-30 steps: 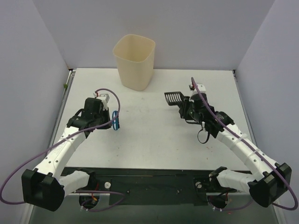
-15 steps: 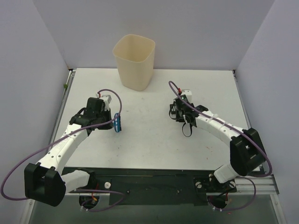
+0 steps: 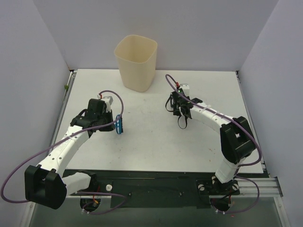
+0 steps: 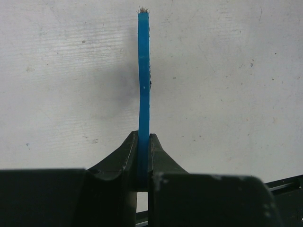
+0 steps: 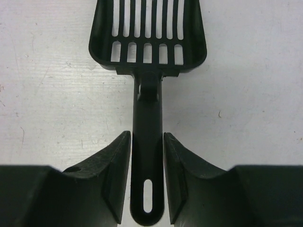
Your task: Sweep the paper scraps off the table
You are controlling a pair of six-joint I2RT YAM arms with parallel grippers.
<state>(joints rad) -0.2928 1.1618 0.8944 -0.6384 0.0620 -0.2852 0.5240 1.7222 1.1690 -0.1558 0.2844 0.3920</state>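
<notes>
No paper scraps show in any view. My left gripper [image 3: 115, 124] [image 4: 144, 142] is shut on the small blue brush [image 3: 118, 124] [image 4: 143, 71], held edge-on just above the white table [image 3: 151, 142] at the centre left. My right gripper [image 3: 176, 108] [image 5: 147, 142] is right of centre, near the back. Its jaws stand either side of the long handle of the black slotted scoop [image 5: 147, 118], with a thin gap on each side. The scoop is still above the table, its head pointing away from the gripper. In the top view my wrist hides most of the scoop.
A cream plastic bin [image 3: 137, 61] stands at the back of the table, left of centre. Pale panels wall the table at left, right and back. The right arm's elbow [image 3: 239, 137] sits over the right part of the table.
My right arm has come down, lowering the scoop toward the table. Its jaws now stand slightly off the handle. The left arm shifted slightly with the brush.
</notes>
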